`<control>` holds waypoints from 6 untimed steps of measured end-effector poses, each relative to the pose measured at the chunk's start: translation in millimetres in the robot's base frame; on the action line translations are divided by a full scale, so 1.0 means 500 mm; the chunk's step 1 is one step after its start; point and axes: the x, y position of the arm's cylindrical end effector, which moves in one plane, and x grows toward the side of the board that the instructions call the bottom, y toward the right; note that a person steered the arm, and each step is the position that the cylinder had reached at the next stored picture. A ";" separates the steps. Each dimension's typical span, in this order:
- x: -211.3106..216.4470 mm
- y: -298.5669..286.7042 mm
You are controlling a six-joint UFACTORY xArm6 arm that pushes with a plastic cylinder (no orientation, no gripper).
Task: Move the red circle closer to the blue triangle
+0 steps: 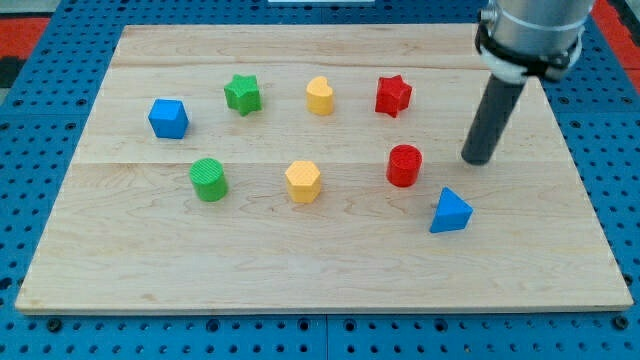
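Note:
The red circle (pixel 404 165) stands on the wooden board right of centre. The blue triangle (pixel 450 211) lies just below and to the right of it, a small gap apart. My tip (pixel 477 160) rests on the board to the right of the red circle, a short way off, and above the blue triangle. It touches neither block.
A red star (pixel 393 95), a yellow heart-like block (pixel 320 96) and a green star (pixel 242 94) line the upper board. A blue cube (pixel 168 118) sits at left. A green circle (pixel 209 179) and a yellow hexagon (pixel 302 181) sit at mid-height. The board's right edge (pixel 585 170) is near.

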 end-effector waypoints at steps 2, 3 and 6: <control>0.021 -0.120; -0.012 -0.168; 0.047 -0.219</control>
